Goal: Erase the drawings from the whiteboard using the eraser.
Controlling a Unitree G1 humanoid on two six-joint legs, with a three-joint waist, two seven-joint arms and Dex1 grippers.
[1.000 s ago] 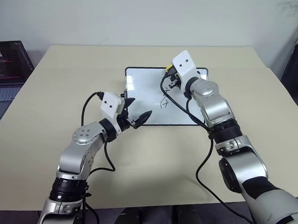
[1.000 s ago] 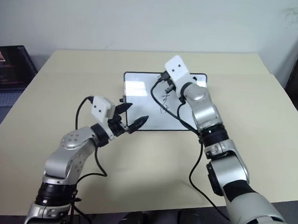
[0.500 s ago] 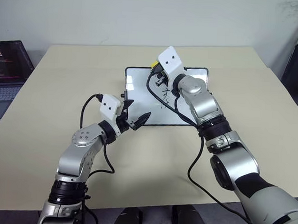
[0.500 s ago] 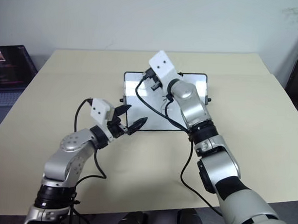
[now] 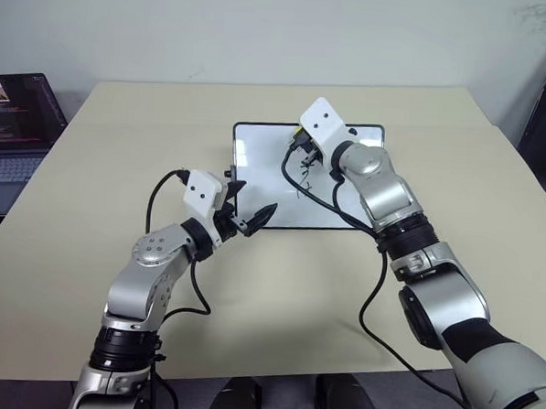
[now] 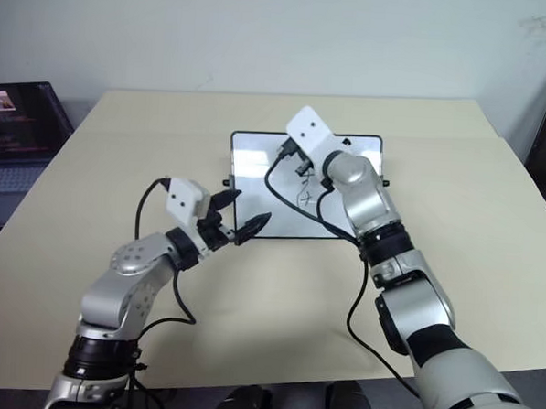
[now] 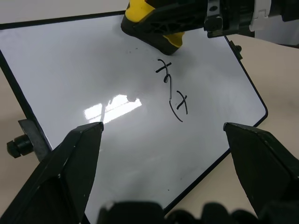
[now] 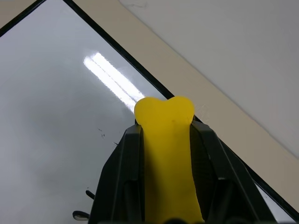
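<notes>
Over the whiteboard (image 5: 256,172), right tool (image 5: 302,144) clamping eraser (image 7: 152,21) swung back right; left tool (image 5: 251,206) splayed.

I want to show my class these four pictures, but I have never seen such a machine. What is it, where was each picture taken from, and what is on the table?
It is a humanoid robot with two metal arms, each ending in a pincer of two black fingers. The two wide pictures come from cameras in its head, looking down over its arms. The other two come from small cameras on its wrists, looking along the fingers.

On the beige table lies a whiteboard with a few black drawings on it. The right pincer is shut on a yellow eraser and holds it over the board, just beyond the marks. Whether it touches the board is hard to tell. The left pincer is open and holds nothing, over the board's near left corner. A laptop stands at the far left.
</notes>
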